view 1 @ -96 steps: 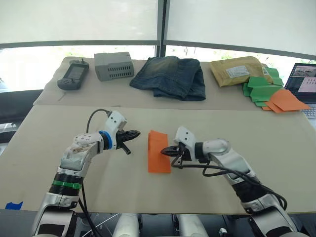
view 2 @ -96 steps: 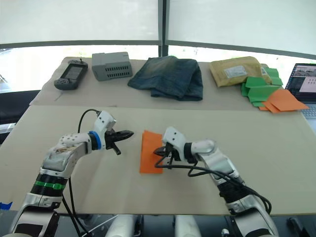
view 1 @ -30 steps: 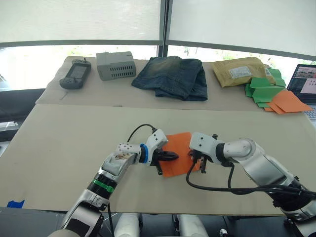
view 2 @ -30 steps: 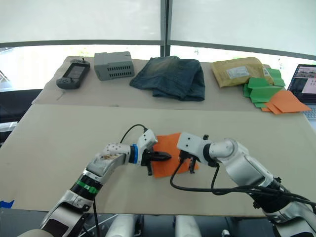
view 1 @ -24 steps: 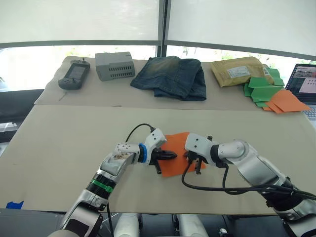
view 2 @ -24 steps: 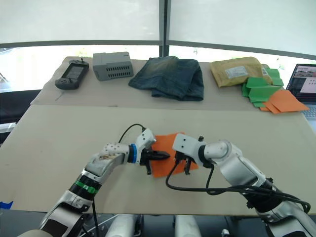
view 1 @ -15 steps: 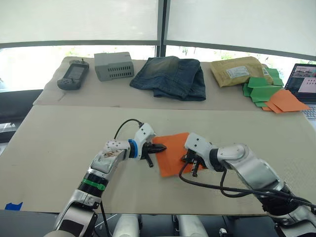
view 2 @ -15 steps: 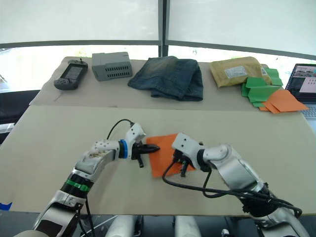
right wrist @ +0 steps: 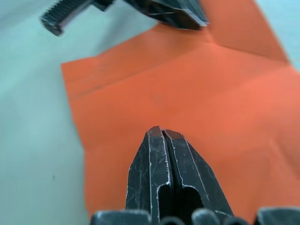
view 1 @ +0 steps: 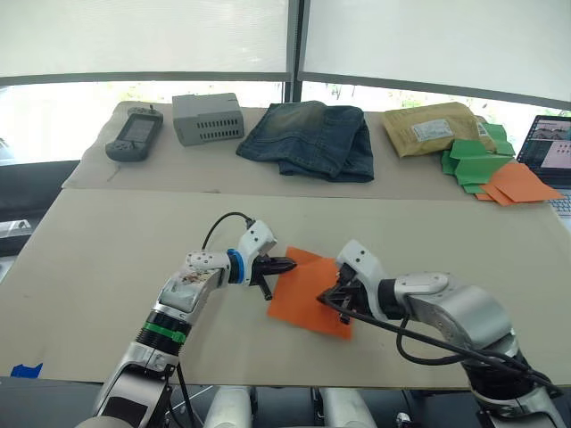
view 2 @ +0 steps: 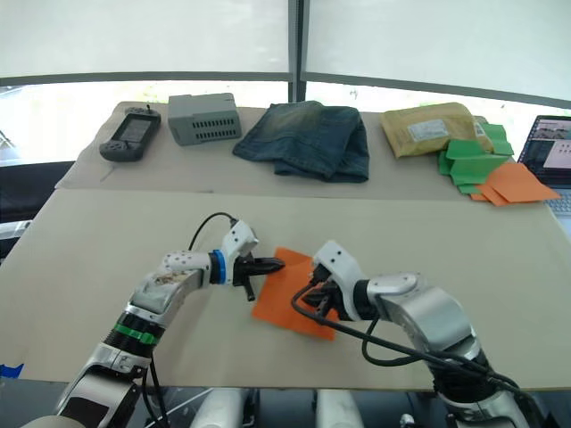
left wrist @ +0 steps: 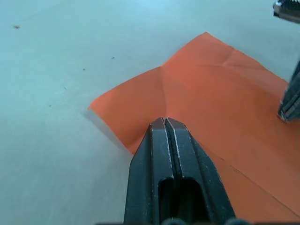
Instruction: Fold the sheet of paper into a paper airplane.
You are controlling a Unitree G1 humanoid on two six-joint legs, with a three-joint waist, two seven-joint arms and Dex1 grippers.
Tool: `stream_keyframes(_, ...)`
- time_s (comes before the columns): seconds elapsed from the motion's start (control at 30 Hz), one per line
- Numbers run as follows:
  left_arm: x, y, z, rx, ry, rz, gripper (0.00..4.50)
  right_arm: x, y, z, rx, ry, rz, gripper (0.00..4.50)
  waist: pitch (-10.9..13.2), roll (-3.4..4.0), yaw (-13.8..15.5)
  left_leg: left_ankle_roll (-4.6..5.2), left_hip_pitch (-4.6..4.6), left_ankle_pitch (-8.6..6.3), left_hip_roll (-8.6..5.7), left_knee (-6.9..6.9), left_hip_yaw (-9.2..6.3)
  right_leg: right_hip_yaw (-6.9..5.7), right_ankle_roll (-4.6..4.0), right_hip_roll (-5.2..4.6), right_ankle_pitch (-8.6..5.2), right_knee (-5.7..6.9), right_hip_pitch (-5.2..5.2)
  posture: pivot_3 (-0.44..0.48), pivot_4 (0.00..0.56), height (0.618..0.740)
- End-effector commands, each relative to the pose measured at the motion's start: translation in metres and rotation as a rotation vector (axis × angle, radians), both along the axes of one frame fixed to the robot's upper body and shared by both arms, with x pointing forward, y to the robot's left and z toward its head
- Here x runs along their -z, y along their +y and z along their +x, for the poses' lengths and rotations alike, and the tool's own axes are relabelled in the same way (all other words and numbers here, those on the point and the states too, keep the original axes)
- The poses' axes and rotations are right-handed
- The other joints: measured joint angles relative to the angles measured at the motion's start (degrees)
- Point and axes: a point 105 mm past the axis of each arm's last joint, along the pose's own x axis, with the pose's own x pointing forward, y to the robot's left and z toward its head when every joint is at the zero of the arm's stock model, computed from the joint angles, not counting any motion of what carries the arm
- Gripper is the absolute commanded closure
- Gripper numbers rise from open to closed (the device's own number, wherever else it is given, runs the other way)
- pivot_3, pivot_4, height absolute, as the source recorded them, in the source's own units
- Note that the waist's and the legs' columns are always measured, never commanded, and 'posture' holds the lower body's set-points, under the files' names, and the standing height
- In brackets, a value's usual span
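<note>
**Two grippers pressing on the orange paper**

The left gripper (view 1: 284, 264) is reaching in from 9 o'clock. Its two black fingers are pressed tight together with no gap, as the left wrist view shows. The tip is sitting on the edge of the sheet of paper (view 1: 308, 292), close to its far left corner. The fingers are lying on top of the paper, not pinching it.

The sheet of paper is lying open and mostly flat near the middle of the near table (view 1: 107, 259). It is bright orange and has fold lines running across it. Seen from the left gripper, the paper is spreading away toward 4 o'clock.

The right gripper (view 1: 334, 297) is coming in from 3 o'clock. Its fingers are squeezed together too, seen in the right wrist view. They are resting on the right part of the paper, and the paper is stretching from them toward 9 o'clock. The two grippers are pointing at each other across the sheet.
</note>
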Motion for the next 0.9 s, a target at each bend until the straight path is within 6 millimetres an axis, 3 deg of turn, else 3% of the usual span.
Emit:
stream_keyframes(0.03,-0.024,-0.008,-0.009,0.073,-0.052,-0.055,4.48,-0.021,-0.007,0.006,0.006,-0.081,0.012,4.50,0.0,0.00,0.0,0.00,-0.01,0.00,0.00,-0.01,-0.01,0.00,0.01,0.00,0.01,0.00,-0.01,0.000,0.150,0.722)
stream_keyframes(0.2,-0.042,-0.021,-0.026,0.193,-0.059,-0.117,4.48,-0.036,-0.029,0.019,0.109,-0.146,0.033,4.50,0.0,0.00,0.1,0.00,-0.08,0.00,0.00,0.01,-0.01,0.00,0.07,0.01,0.04,0.00,-0.06,0.000,0.150,0.722)
stream_keyframes(0.33,-0.036,-0.031,-0.032,0.234,-0.043,-0.101,4.48,-0.044,-0.051,0.028,0.233,-0.202,0.070,4.50,0.0,0.00,0.3,0.00,-0.07,0.00,-0.04,0.05,0.01,0.02,0.01,0.00,-0.01,-0.01,-0.02,0.000,0.150,0.722)
stream_keyframes(0.57,-0.013,-0.044,-0.031,0.251,-0.037,-0.015,4.50,-0.041,-0.068,0.019,0.371,-0.142,0.207,2.24,0.0,0.00,0.4,0.02,-0.09,-0.01,-0.05,0.02,0.01,0.04,0.15,0.03,0.04,-0.04,-0.02,0.000,0.150,0.722)
stream_keyframes(0.7,-0.002,-0.048,-0.031,0.261,-0.040,0.028,4.50,-0.027,-0.078,0.012,0.490,-0.068,0.277,0.90,0.0,0.01,0.3,0.02,-0.08,-0.01,-0.02,0.02,-0.03,0.02,0.14,0.05,0.04,0.01,-0.02,0.000,0.150,0.722)
stream_keyframes(0.9,0.013,-0.047,-0.029,0.261,-0.038,0.090,4.50,-0.012,-0.069,0.014,0.591,0.035,0.481,0.90,0.0,0.03,0.1,0.02,-0.06,0.00,-0.02,0.04,-0.04,0.08,0.12,0.02,0.04,0.01,0.01,0.000,0.150,0.722)
